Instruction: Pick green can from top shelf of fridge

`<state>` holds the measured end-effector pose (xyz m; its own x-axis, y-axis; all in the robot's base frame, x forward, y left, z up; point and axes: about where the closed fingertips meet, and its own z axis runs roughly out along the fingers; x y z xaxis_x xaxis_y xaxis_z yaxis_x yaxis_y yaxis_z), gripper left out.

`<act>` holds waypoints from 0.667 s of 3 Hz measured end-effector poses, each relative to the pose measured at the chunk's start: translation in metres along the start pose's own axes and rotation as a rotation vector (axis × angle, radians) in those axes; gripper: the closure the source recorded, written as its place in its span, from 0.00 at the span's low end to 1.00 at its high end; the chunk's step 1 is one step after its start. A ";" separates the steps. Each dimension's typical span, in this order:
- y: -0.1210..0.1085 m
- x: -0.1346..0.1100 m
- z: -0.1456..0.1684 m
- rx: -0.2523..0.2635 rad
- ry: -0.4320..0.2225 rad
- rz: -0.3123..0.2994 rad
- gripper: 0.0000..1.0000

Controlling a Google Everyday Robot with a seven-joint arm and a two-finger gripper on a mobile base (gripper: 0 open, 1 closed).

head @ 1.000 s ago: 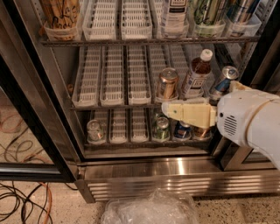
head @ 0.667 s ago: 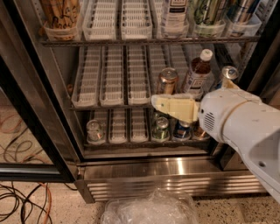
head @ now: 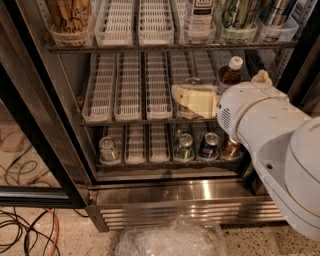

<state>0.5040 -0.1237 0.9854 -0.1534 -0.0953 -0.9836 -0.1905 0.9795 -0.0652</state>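
The fridge [head: 65, 100] stands open in front of me, with black door frames and a steel louvred base. Its top shelf [head: 165, 47] runs across the upper edge of the view. The green can [head: 238, 12], pale green and white, stands in a clear-lipped lane at the shelf's right, its top cut off by the frame. My gripper [head: 177, 95] is cream-coloured on a white arm [head: 270, 130]. It sits in front of the middle shelf, below and left of the green can, and holds nothing that I can see.
On the top shelf a clear bottle [head: 200, 15] stands left of the green can, another can [head: 275, 12] right of it, a brown can [head: 70, 17] far left. A brown bottle [head: 231, 72] is on the middle shelf. Dark green [head: 183, 147], blue [head: 208, 145] and gold [head: 231, 148] cans stand on the bottom shelf. A plastic bag [head: 172, 239] and cables [head: 25, 235] lie on the floor.
My gripper and arm have moved left and upward, from in front of the bottom shelf cans to the middle shelf level. The arm now covers more of the right side.
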 end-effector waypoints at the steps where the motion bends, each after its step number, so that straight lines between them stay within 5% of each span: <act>1: 0.000 0.000 0.000 0.000 0.000 0.000 0.00; 2: -0.014 -0.012 0.004 0.060 -0.041 0.018 0.00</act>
<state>0.5128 -0.1355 0.9970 -0.1162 -0.0719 -0.9906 -0.1292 0.9900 -0.0567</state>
